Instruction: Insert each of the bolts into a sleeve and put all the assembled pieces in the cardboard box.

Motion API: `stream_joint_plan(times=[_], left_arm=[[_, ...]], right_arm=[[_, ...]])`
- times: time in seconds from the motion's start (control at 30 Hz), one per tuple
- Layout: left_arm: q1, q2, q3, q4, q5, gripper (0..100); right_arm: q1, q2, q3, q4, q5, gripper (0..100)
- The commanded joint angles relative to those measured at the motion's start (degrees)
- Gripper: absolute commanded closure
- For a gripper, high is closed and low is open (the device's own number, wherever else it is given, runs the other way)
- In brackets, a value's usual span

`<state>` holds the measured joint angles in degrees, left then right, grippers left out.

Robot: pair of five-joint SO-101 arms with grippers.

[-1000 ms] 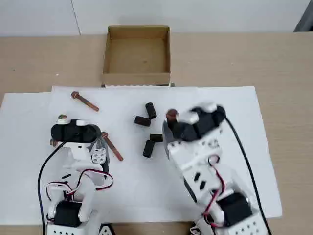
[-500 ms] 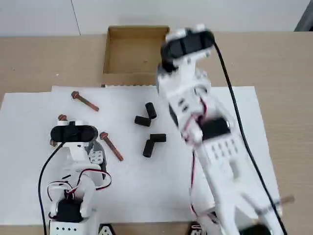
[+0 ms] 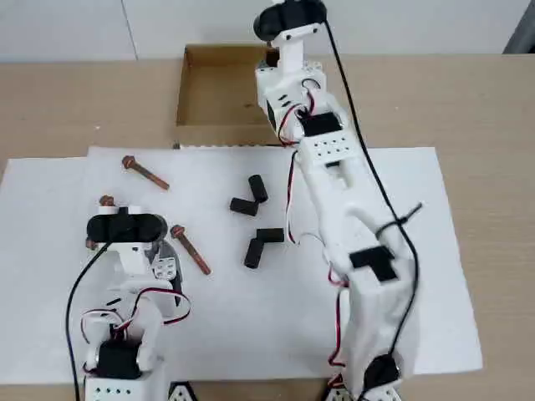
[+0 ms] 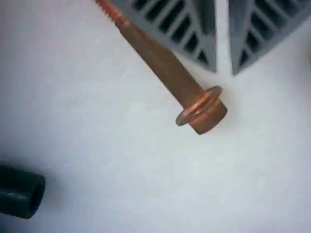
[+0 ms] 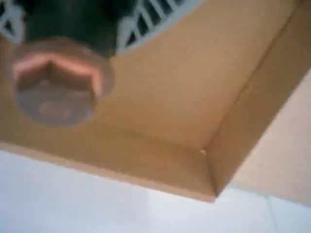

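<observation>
Sheet: flat white paper sheet (image 3: 50, 334) over the tan wooden tabletop (image 3: 485, 100).
Bolts: coppery threaded metal bolt with a flanged head (image 3: 145, 173) lies loose far left on the sheet; a second like it (image 3: 191, 249) lies just beside the left gripper.
Left gripper (image 4: 222, 68): ribbed grey plastic fingers (image 4: 184, 29) stand a narrow slit apart, nothing between them (the second bolt's shank runs alongside one finger).
Sleeves: four short black tubular sleeves (image 3: 244, 205), matte, clustered mid-sheet.
Box: shallow square brown cardboard box (image 3: 192, 83) beyond the sheet's far edge.
Right gripper (image 5: 73, 34): clamped on a black sleeve carrying a bolt, its round head (image 5: 56, 92) over the box floor, near an inside corner.
</observation>
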<state>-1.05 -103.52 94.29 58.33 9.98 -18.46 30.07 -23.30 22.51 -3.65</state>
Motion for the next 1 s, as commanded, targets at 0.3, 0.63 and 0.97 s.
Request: stream_joint_plan(times=[0.3, 0.63, 0.97], left_arm=[[-0.26, -0.53, -0.22, -0.18, -0.44, 100], [-0.26, -0.53, -0.22, -0.18, -0.44, 100], [-0.26, -0.53, -0.22, -0.18, -0.44, 100]], right_arm=[[-3.38, 14.73, -12.31, 1.98, 6.68, 99.4], [-3.38, 16.4, -12.48, 7.52, 6.59, 84.6], [-3.38, 10.15, -12.66, 7.69, 6.86, 93.0]])
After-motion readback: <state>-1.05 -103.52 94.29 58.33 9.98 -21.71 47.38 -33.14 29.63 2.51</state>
